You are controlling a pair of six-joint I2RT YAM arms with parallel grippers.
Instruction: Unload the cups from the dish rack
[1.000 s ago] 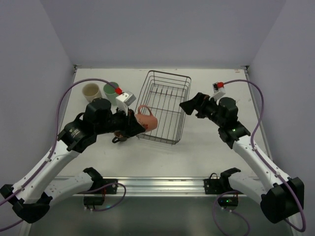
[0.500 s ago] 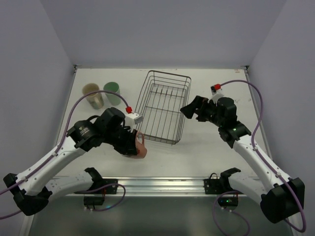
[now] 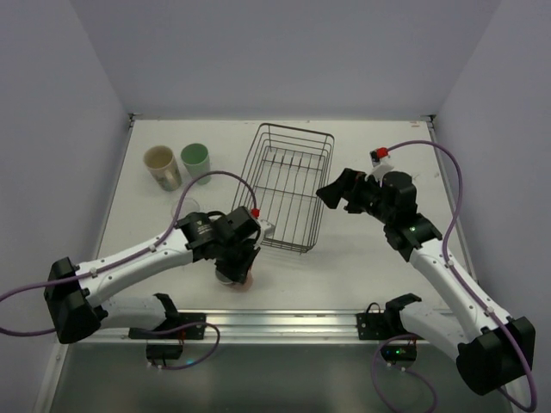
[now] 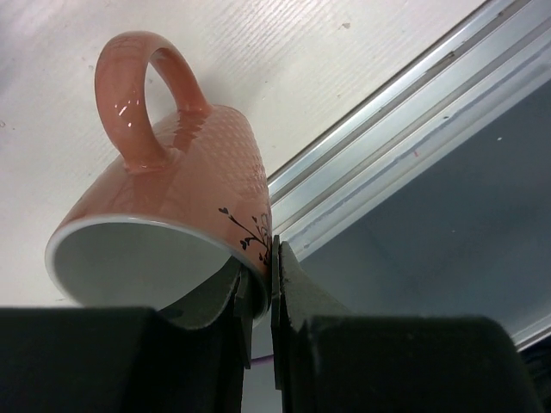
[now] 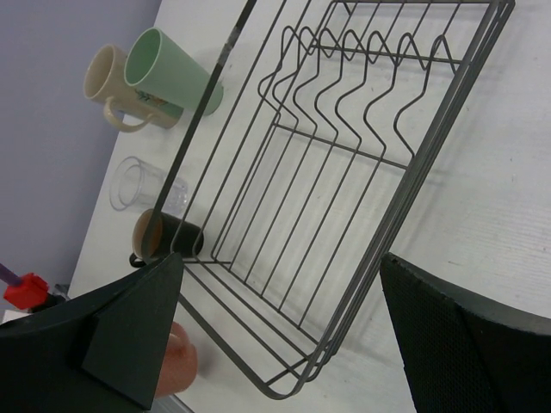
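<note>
My left gripper [image 3: 234,271] is shut on the rim of the salmon-pink mug [image 4: 172,206], one finger inside and one outside. It holds the mug tilted low over the table near the front rail; the mug [image 3: 244,282] peeks out under the gripper. The dark wire dish rack [image 3: 288,185] stands mid-table, with no cup visible inside. My right gripper [image 3: 331,191] is open and empty, beside the rack's right side [image 5: 344,172]. The cream mug [image 3: 161,166], mint-green tumbler [image 3: 196,161] and one clear glass [image 3: 188,209] stand left of the rack. The black mug [image 5: 164,237] lies at the rack's left corner.
The metal front rail [image 4: 405,120] runs just beyond the mug, with a drop past it. The left arm's purple cable [image 3: 215,176] loops over the table left of the rack. Walls close in on three sides.
My left arm has carried the pink mug from the rack's left side toward the table's near edge and lowered it. The right arm has hardly moved.
</note>
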